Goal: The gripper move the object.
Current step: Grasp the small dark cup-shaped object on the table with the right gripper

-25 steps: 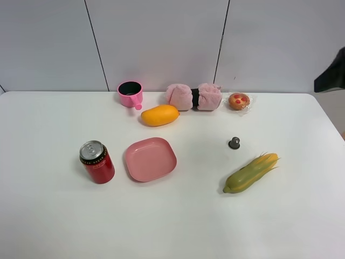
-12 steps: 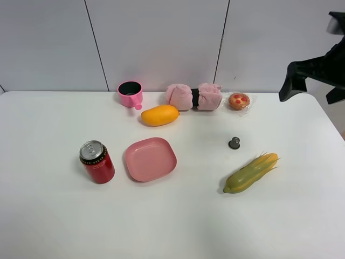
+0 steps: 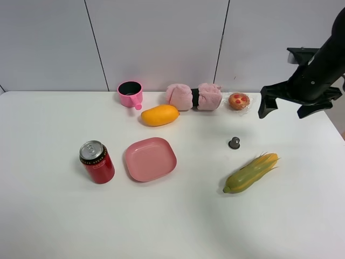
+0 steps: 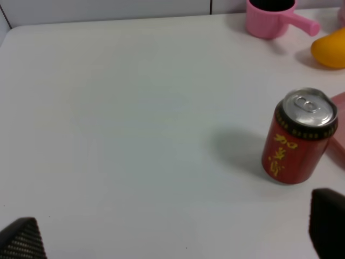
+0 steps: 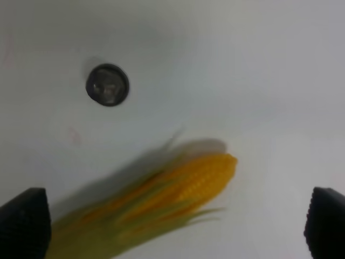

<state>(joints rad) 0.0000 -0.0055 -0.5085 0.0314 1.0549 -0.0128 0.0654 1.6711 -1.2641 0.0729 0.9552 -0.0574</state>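
The object, a tiny dark grey knob (image 3: 234,143), stands on the white table (image 3: 178,216) right of centre. In the right wrist view it is seen from above (image 5: 107,84). My right gripper (image 3: 286,109) is open and empty. It hangs in the air above the table's back right, up and to the right of the knob and apart from it. Its two black fingertips (image 5: 22,222) show at the lower corners of the right wrist view. My left gripper (image 4: 175,237) is open and empty, high over the table near the red can (image 4: 298,137). The left arm is out of the exterior view.
A corn cob (image 3: 252,172) lies just in front of the knob. A red-dotted muffin (image 3: 239,101), a pink rolled towel (image 3: 194,96), a mango (image 3: 159,115) and a pink cup (image 3: 130,93) line the back. A pink plate (image 3: 150,158) and the can (image 3: 97,162) stand at the left.
My right arm has swung in from the right edge, moving left and down over the table's back right. Nothing on the table has moved.
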